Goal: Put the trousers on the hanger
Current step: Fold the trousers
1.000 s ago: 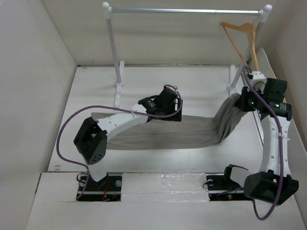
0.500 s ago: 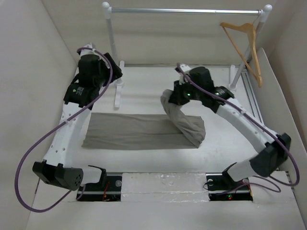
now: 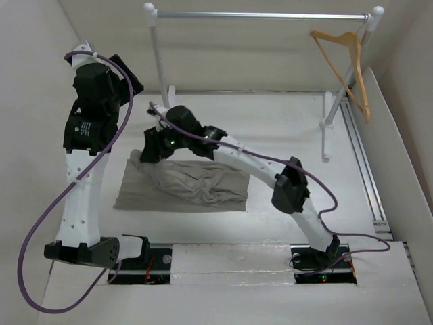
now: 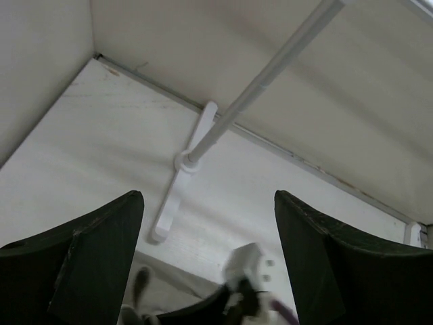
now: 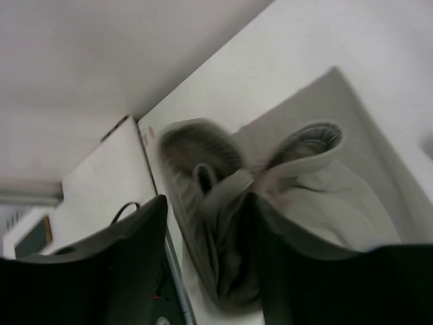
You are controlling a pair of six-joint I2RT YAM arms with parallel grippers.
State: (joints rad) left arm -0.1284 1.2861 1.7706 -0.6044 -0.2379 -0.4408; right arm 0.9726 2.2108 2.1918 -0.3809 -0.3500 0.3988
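Note:
The grey-beige trousers (image 3: pixel 193 184) lie folded over and rumpled on the table's left half. My right arm reaches far left across them, and my right gripper (image 3: pixel 151 145) hangs over their left end. In the right wrist view its jaws (image 5: pixel 206 200) stand apart, with a blurred fold of the trousers (image 5: pixel 304 176) loose between them and a gap beside the left finger. My left gripper (image 3: pixel 128 80) is raised high at the back left, open and empty (image 4: pixel 208 196), well above the cloth. The tan wooden hanger (image 3: pixel 346 64) hangs at the right end of the rail, far from both grippers.
A silver rail (image 3: pixel 260 15) on white posts spans the back; its left post (image 3: pixel 162 81) and foot (image 4: pixel 183 196) stand just beyond the trousers. White walls close in the left, back and right. The right arm's end (image 4: pixel 247 271) shows below the left gripper.
My right arm has swept from the right side to the left with the trousers' end, folding them over, and its jaws have parted. My left arm has lifted up to the back left.

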